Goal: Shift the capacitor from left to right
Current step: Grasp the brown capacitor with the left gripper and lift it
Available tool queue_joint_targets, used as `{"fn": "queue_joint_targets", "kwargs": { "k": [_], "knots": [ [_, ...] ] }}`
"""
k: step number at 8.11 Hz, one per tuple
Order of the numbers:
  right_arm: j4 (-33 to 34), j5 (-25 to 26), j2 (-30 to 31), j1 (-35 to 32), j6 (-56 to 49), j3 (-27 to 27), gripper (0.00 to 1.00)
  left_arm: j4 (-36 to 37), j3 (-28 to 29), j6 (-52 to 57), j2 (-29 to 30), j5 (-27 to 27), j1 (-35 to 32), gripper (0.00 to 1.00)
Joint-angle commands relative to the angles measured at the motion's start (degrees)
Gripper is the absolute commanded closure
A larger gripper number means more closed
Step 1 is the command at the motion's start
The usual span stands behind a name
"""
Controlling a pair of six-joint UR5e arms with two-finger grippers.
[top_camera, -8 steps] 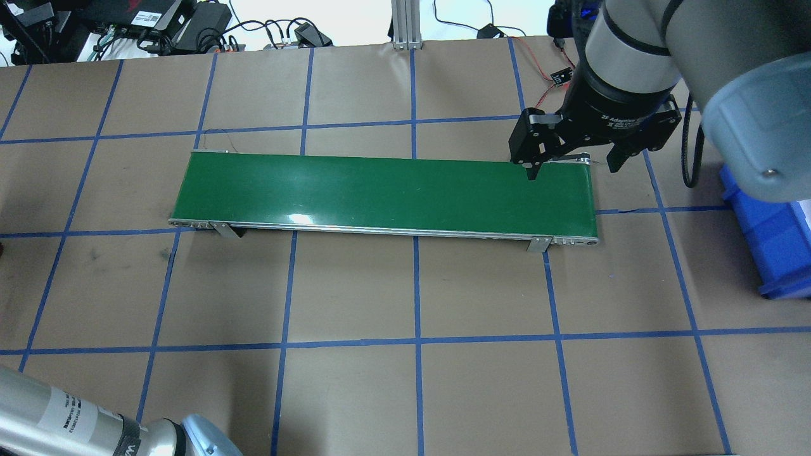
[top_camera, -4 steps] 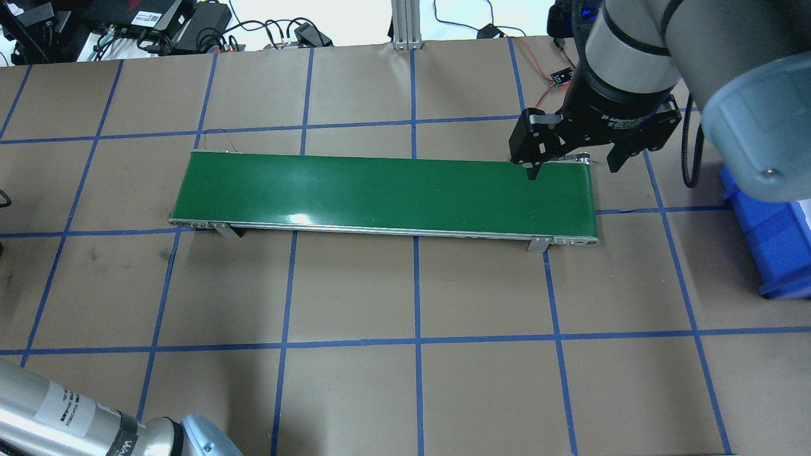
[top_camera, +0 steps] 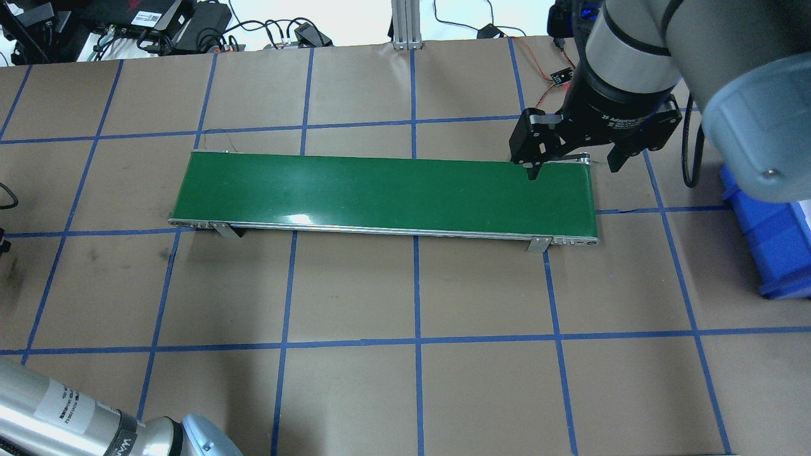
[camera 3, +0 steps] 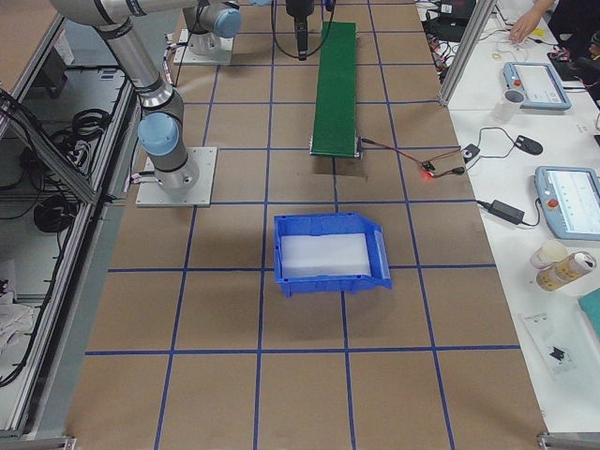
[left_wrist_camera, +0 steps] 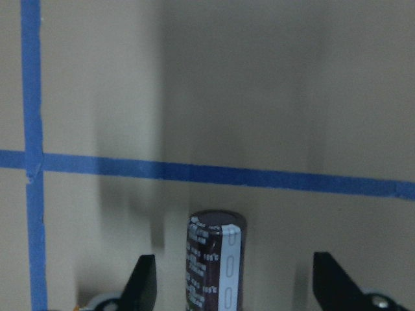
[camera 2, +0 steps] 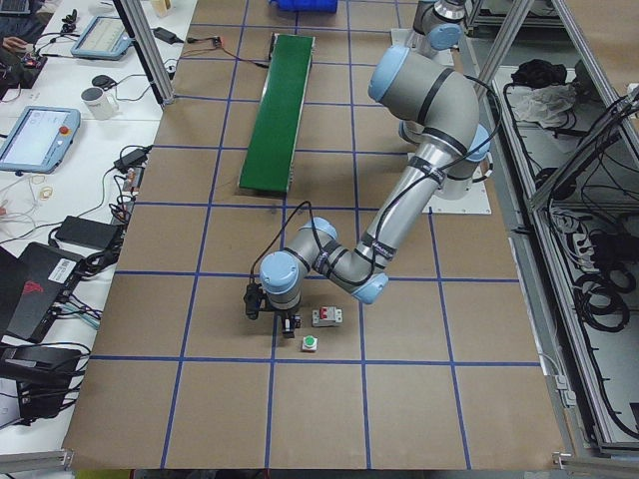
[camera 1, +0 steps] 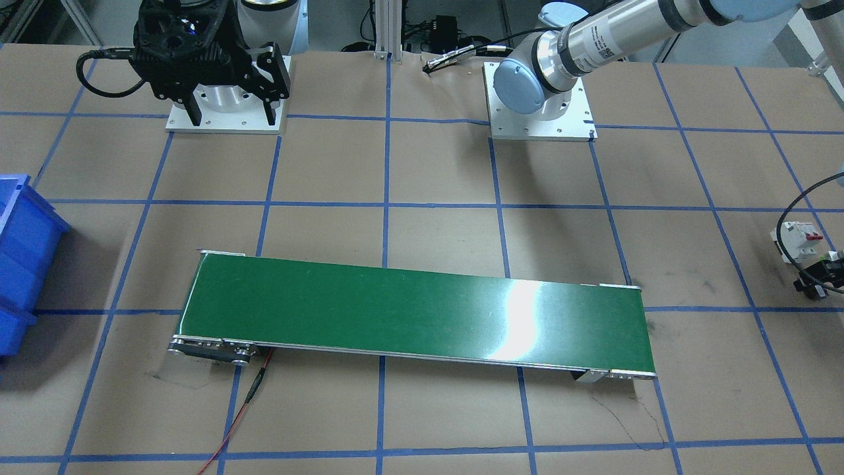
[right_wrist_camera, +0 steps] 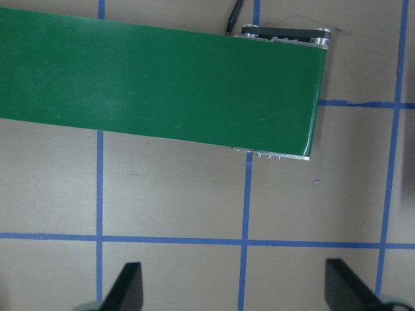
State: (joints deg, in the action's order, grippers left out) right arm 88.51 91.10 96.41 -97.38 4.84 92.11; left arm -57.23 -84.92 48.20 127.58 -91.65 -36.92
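Observation:
The capacitor [left_wrist_camera: 214, 259] is a dark brown cylinder with a pale stripe, lying on its side on the brown paper. It shows only in the left wrist view, between the fingers of my left gripper [left_wrist_camera: 235, 262]. That gripper is open, with a gap on each side of the capacitor. It is low over the table's far left end [camera 2: 270, 304], also at the front view's right edge [camera 1: 814, 280]. My right gripper [top_camera: 573, 166] is open and empty above the right end of the green conveyor belt [top_camera: 386, 193].
A white breaker with a red switch [camera 2: 326, 316] and a small green-and-white part [camera 2: 310, 344] lie close beside the left gripper. A blue bin [top_camera: 766, 234] stands beyond the belt's right end. Cables and electronics line the far table edge.
The left arm's elbow has shifted slightly and a black cable has come in at the overhead view's left edge. The right arm has not moved.

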Motion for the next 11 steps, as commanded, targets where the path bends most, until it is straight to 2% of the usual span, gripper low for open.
{"fn": "queue_joint_targets", "kwargs": {
  "k": [1, 3, 6, 7, 8, 9, 11],
  "knots": [
    [0.00, 0.04, 0.01, 0.00, 0.00, 0.00, 0.00, 0.11, 0.02, -0.03, 0.30, 0.07, 0.00, 0.42],
    [0.00, -0.04, -0.08, 0.00, 0.09, 0.00, 0.00, 0.11, -0.07, -0.12, 0.30, 0.16, 0.00, 0.59],
    [0.09, -0.13, -0.08, 0.00, 0.09, 0.00, 0.00, 0.11, 0.02, -0.21, 0.30, 0.16, 0.00, 0.72],
    [0.09, -0.22, -0.08, 0.00, 0.17, 0.00, 0.00, 0.11, 0.02, 0.31, 0.13, 0.07, 0.00, 0.86],
    [0.26, -0.22, -0.08, 0.00, 0.17, 0.00, 0.00, 0.11, 0.02, 0.06, 0.13, 0.07, 0.00, 0.94],
    [0.18, -0.04, -0.08, 0.00, 0.09, 0.00, 0.00, 0.11, 0.02, -0.29, -0.22, 0.07, 0.00, 0.99],
    [0.17, -0.22, -0.08, -0.09, 0.17, 0.00, 0.00, -0.07, 0.02, -0.39, -2.41, 0.16, 0.00, 1.00]
  ]
}}
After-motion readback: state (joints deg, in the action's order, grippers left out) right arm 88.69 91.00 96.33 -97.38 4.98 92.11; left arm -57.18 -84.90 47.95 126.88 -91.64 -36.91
